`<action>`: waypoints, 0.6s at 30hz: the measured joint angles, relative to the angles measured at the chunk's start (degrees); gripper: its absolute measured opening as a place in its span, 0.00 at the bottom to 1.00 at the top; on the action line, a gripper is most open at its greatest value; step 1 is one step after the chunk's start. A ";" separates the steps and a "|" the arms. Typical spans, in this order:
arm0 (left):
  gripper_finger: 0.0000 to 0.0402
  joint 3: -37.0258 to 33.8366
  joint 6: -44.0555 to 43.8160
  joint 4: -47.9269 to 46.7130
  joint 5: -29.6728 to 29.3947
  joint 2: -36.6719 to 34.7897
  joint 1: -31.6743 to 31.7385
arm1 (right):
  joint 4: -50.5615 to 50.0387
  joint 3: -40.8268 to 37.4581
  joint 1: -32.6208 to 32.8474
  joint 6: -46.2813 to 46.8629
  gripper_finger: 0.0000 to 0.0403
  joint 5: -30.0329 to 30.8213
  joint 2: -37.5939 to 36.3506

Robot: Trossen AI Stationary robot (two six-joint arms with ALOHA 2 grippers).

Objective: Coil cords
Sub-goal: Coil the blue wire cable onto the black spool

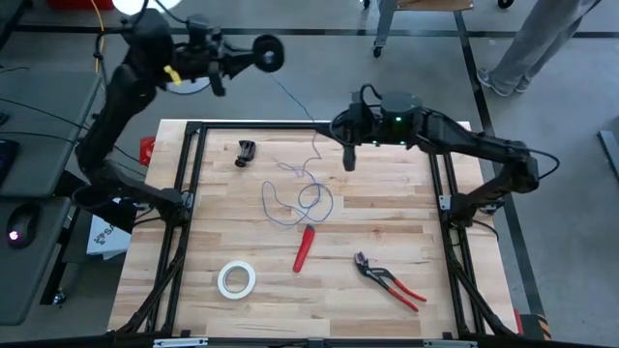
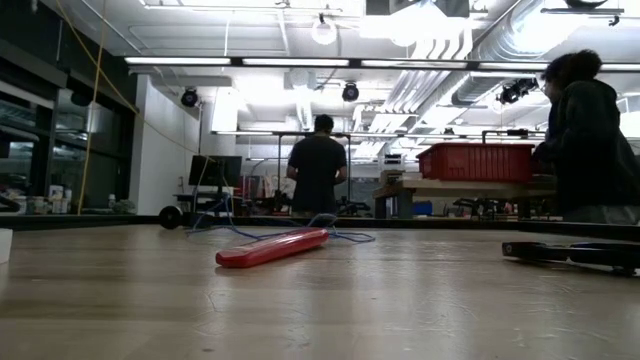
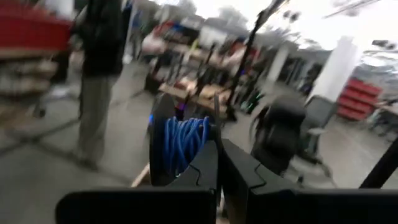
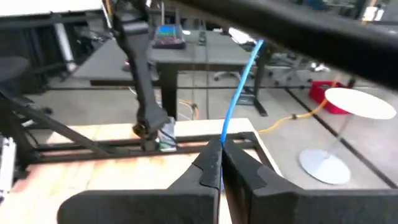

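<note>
**Operator:** Workshop benches and shelving fill the background, and two people stand beyond the wooden table (image 1: 387,213). On my end, the left gripper (image 3: 219,163) is raised past the table's far edge, clenched on the black spool (image 1: 268,52), which already carries some blue windings.

**Observer:** And the wire itself?

**Operator:** From the spool the blue wire (image 1: 300,193) runs down to the right gripper (image 4: 221,152), which I have pinched shut on the strand above the far middle of the table. Past that pinch the rest lies in loose loops on the wood, just beyond the red-handled tool (image 1: 304,248).

**Observer:** So which step are you at?

**Operator:** Winding, I'd say. One claw holds the reel, the other guides the strand. Most of the slack looks uncoiled to me.

**Observer:** What does the next move need?

**Operator:** Keeping the strand taut between the two grippers while laying a turn onto the spool, then regripping farther along. The wire is thin and floppy, so I expect it could slip or snag the loops.

**Observer:** Any writing to read?

**Operator:** None I can make out: nothing legible on the spool, the white tape roll (image 1: 236,279) or the red-handled pliers (image 1: 389,281).
</note>
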 joint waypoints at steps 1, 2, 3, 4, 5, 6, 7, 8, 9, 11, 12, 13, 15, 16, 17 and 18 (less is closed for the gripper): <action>0.00 0.00 0.09 -2.72 0.03 -0.62 0.70 | -0.77 0.00 -0.01 -0.27 0.00 0.70 -0.87; 0.00 0.01 0.10 -5.42 0.04 -1.18 1.23 | -1.72 0.00 -0.16 -0.70 0.00 1.55 -1.59; 0.00 0.02 0.06 -8.12 0.08 -1.47 1.60 | -2.24 0.00 -0.30 -1.25 0.00 2.31 -2.23; 0.00 0.02 -0.04 -10.62 0.16 -1.62 1.78 | -2.58 0.00 -0.59 -1.53 0.00 2.99 -2.88; 0.00 0.02 -0.36 -12.95 0.62 -1.63 1.83 | -2.77 0.00 -0.97 -1.68 0.00 3.48 -3.31; 0.00 0.02 -0.76 -15.03 1.83 -1.51 1.81 | -2.38 0.00 -1.36 -1.65 0.00 3.79 -3.64; 0.00 0.00 -1.47 -16.85 3.17 -1.25 1.79 | -1.95 0.00 -1.84 -1.60 0.00 3.88 -3.93; 0.00 0.02 -2.20 -18.44 4.36 -0.86 1.62 | -1.23 0.00 -2.27 -1.59 0.00 3.90 -4.06; 0.00 0.02 -2.92 -19.76 5.45 -0.27 1.27 | -0.30 0.00 -2.63 -1.61 0.00 3.92 -4.10; 0.00 0.02 -3.65 -21.46 7.75 1.42 0.20 | 1.26 0.00 -3.33 -1.59 0.00 3.86 -4.10; 0.00 0.00 -4.01 -21.73 8.99 2.41 -0.34 | 1.97 0.00 -3.60 -1.59 0.00 3.50 -4.03; 0.00 0.00 -4.50 -21.66 10.25 3.51 -1.06 | 2.68 0.00 -3.70 -1.57 0.00 3.24 -3.84; 0.00 0.00 -5.04 -20.99 13.10 5.91 -2.66 | 4.22 0.00 -3.72 -1.35 0.00 3.18 -3.53; 0.00 0.00 -5.48 -20.24 14.77 7.12 -3.50 | 4.61 0.00 -3.68 -1.22 0.00 3.11 -3.47; 0.00 0.00 -5.76 -19.55 16.41 8.40 -4.29 | 5.27 0.00 -3.67 -1.20 0.00 3.02 -3.23; 0.00 0.00 -6.17 -18.84 18.19 9.72 -5.10 | 6.11 0.00 -3.65 -1.16 0.00 2.93 -3.11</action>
